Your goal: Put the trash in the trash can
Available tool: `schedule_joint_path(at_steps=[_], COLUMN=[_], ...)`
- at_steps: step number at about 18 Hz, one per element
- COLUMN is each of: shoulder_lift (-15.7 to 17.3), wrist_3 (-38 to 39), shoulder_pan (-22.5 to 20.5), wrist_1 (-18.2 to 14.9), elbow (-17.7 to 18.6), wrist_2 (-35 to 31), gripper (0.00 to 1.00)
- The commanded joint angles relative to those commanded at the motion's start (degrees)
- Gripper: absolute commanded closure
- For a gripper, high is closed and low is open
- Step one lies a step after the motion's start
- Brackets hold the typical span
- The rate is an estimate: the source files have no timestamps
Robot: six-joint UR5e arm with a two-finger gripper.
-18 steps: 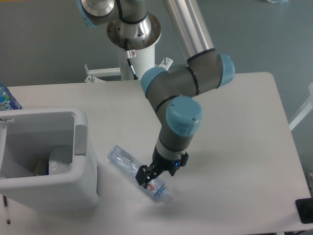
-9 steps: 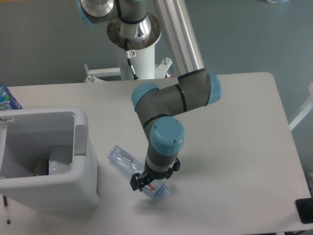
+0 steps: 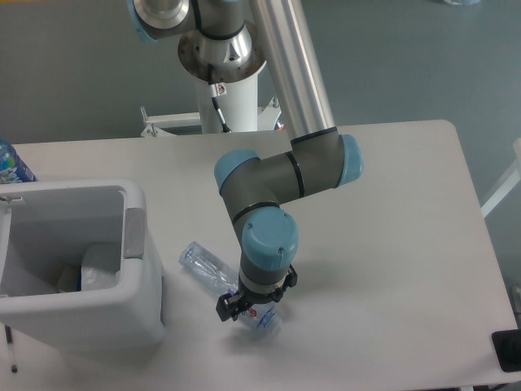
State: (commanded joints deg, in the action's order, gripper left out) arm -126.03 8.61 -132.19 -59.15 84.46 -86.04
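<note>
The clear crushed bottle [image 3: 205, 269] with a pink-and-white label lies on the table, just right of the trash can. My gripper [image 3: 248, 309] is low over the bottle's label end, with its jaws standing apart on either side of the bottle. The bottle still rests on the table. The arm's wrist hides the bottle's middle. The white trash can [image 3: 142, 277] stands at the left with a grey panel on its right rim. A crumpled translucent-white wrapper [image 3: 99, 270] lies inside it.
A blue-labelled bottle [image 3: 10, 165] stands at the far left edge behind the bin. A black object [image 3: 508, 350] sits at the table's front right corner. The robot's base column [image 3: 224, 73] rises behind the table.
The arm has swung left and down, bringing the gripper from just above the bottle to low around its label end. The bottle has not moved.
</note>
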Motion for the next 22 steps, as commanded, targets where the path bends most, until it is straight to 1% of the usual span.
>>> schedule_joint_path(at_steps=[3, 7, 9, 13, 16, 22], shoulder_lift=[-0.5, -0.7, -0.7, -0.5, -0.5, -0.4], wrist_3=[0.1, 0.1, 0.2, 0.5, 0.4, 0.4], shoulder_pan=[0.4, 0.5, 0.6, 0.7, 1.1, 1.1], wrist_1=[0.0, 0.0, -0.1, -0.1, -0.1, -0.1], elbow=[-0.1, 0.0, 0.1, 0.2, 0.4, 0.7], wrist_2=[-1.4, -1.5, -1.8, -1.9, -2.2, -2.1], gripper=[0.0, 0.01, 0.05, 0.24, 0.32, 0.33])
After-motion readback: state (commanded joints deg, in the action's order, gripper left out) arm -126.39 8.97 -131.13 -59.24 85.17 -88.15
